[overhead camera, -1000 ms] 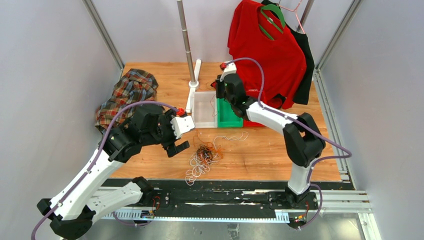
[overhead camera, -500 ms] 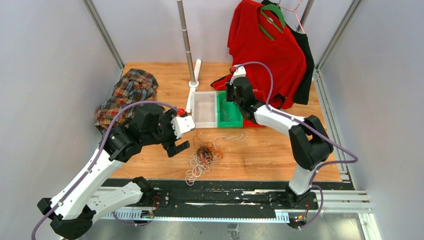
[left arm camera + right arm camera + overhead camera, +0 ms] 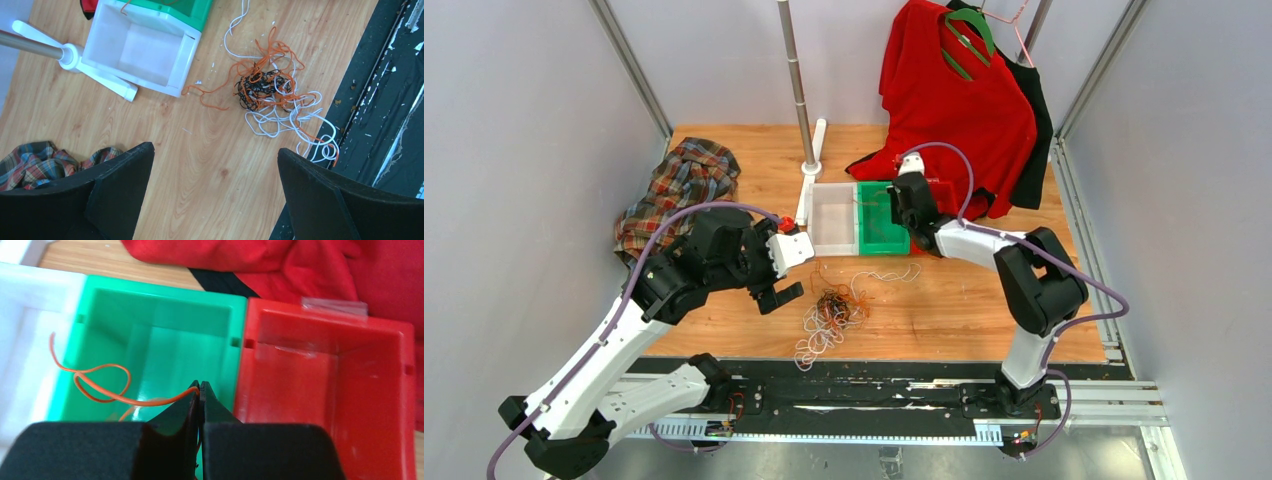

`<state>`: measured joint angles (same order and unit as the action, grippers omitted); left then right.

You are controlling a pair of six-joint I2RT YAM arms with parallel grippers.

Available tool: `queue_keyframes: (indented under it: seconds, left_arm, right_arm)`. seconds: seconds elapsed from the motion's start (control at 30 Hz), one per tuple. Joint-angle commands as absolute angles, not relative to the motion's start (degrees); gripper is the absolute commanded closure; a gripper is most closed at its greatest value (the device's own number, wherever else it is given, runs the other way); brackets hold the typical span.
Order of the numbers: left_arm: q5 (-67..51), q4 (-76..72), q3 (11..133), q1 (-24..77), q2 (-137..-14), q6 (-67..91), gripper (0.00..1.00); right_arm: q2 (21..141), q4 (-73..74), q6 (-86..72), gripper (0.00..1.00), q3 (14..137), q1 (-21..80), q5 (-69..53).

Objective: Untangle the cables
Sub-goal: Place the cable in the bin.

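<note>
Judged: cables (image 3: pixel 270 95) light, limp, snag-prone (take free ends). Fingers: right gripper (image 3: pixel 200 387) pinching orange strand (image 3: pixel 100 390), left gripper (image 3: pixel 214 150) wide.

The orange cable (image 3: pixel 107 397) ends unseen behind the right end effector (image 3: pixel 200 385).

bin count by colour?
white bin: 1
green bin: 1
red bin: 1
total: 3
</note>
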<state>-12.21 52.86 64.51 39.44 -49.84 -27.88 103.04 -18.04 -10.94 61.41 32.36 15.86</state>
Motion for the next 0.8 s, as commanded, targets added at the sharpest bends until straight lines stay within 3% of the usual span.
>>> queue_keyframes:
  seconds: [0.0, 0.43, 0.77]
  left_arm:
    - [-12.68, 52.39, 65.38, 38.94, -49.40, -28.21, 0.01]
    - [-12.90, 52.43, 66.03, 38.94, -49.02, -27.62, 0.01]
    - [-12.82, 52.38, 65.91, 38.94, -48.28, -27.82, 0.01]
  right_arm:
    - [98.86, -17.77, -12.84, 0.99, 58.67, 30.16, 18.64]
    - [92.70, -23.65, -18.64, 0.99, 52.90, 27.49, 11.16]
    - [100.09, -9.72, -10.58, 0.99, 63.25, 31.18, 13.41]
